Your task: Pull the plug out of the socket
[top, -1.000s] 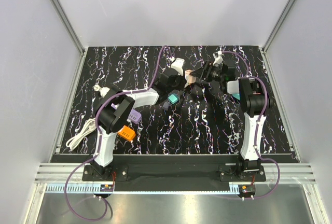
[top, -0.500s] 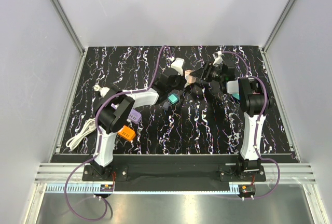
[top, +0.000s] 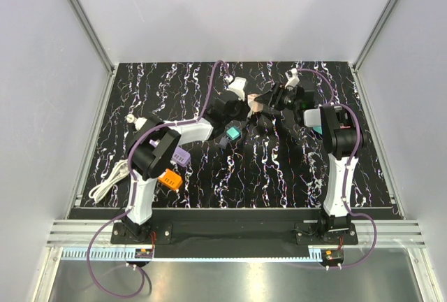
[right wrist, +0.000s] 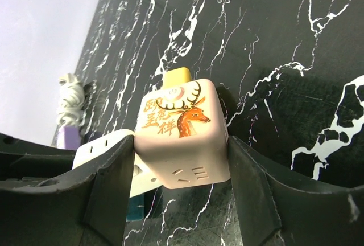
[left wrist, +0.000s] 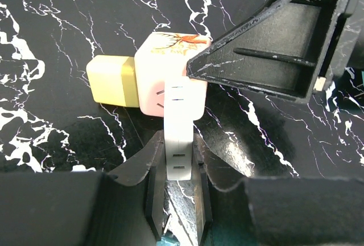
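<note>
A pink cube socket [left wrist: 156, 81] with a deer picture has a yellow plug [left wrist: 111, 80] in its far side and a flat white plug [left wrist: 181, 121] against its near face. My left gripper [left wrist: 177, 149] is shut on the white plug. My right gripper [right wrist: 181, 160] is shut on the cube [right wrist: 182, 138], one finger on each side. In the right wrist view the yellow plug [right wrist: 177, 77] shows behind the cube and the white plug [right wrist: 102, 146] to its left. From above, the cube [top: 257, 105] sits between both grippers at the back middle.
On the black marbled table [top: 279, 169] lie a teal block [top: 232, 133], a purple adapter [top: 180, 156], an orange block [top: 170, 179] and a coiled white cable [top: 112, 180] at the left. Grey walls enclose the table.
Both grippers, still holding the cube and the white plug, have hardly moved. Nothing was let go.
</note>
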